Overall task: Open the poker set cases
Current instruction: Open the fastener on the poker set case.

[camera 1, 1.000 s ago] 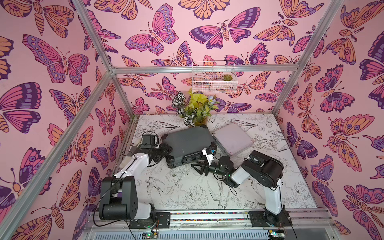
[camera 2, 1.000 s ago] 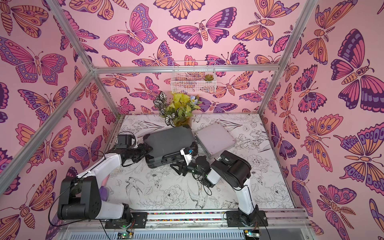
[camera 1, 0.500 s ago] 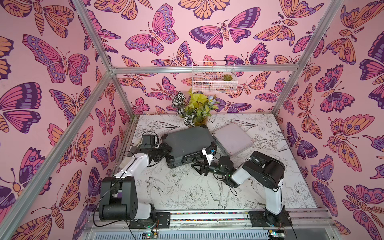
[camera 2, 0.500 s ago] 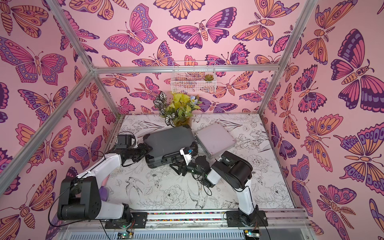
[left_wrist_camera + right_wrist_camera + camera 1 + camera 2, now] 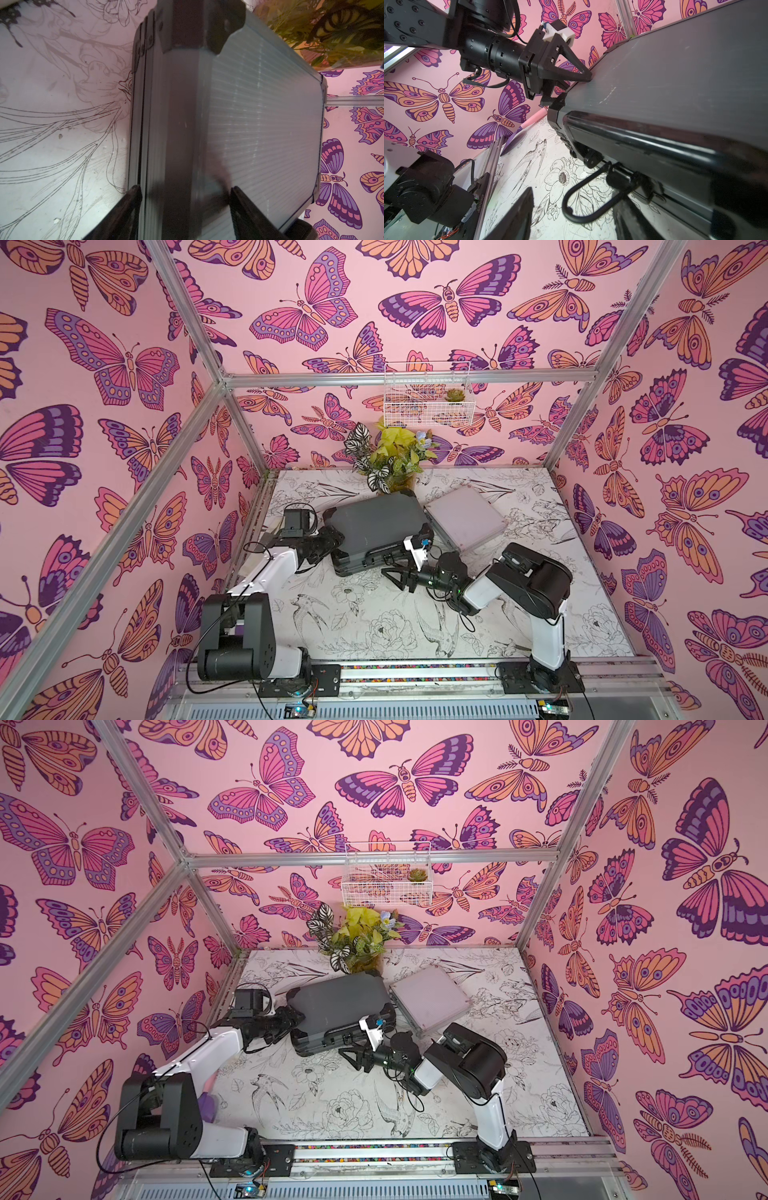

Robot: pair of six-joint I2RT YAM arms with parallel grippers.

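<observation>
Dark grey poker case (image 5: 374, 522): long axis across the tabletop (image 5: 374, 626), handle (image 5: 583, 199) toward you. Your left hand (image 5: 332, 540) clamps its end; right hand (image 5: 392, 578) part shut by the handle.

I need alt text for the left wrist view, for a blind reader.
The left gripper grips the dark grey case by its side edge, one finger on each face. Beside it lies the flower-printed table; a leafy plant stands beyond.
</observation>
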